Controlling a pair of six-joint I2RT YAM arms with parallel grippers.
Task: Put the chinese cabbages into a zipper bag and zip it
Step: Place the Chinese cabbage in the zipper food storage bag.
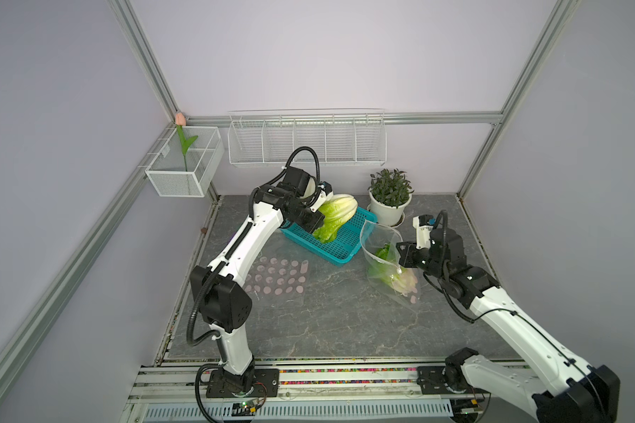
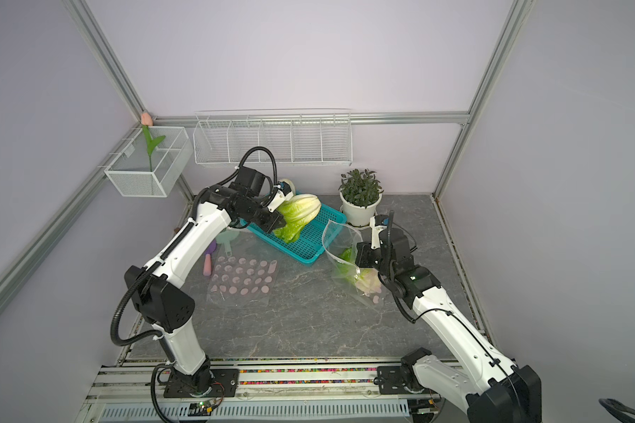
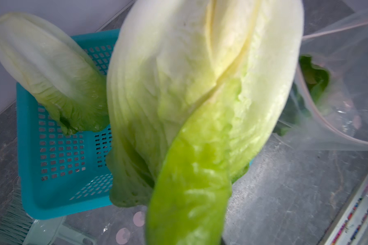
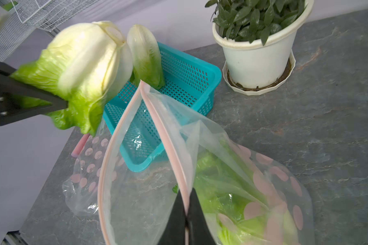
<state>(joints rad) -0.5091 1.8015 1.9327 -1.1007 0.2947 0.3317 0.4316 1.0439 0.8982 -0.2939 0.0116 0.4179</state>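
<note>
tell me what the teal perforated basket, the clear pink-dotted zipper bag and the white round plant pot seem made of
Teal perforated basket: likely moulded plastic, slightly glossy; even colour, neat grid of holes. Clear pink-dotted zipper bag: thin shiny plastic film; see-through, creased, with glints. White round plant pot: probably plastic, smooth and dull; glazed ceramic cannot be excluded.

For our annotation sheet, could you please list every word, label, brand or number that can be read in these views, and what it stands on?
No text can be read in any view.
On the white housing at the right arm's wrist: faint dark marks, too small to read.
On the zipper bag: pink dots only, no lettering.
On the teal basket and the white pot: no visible print.
</note>
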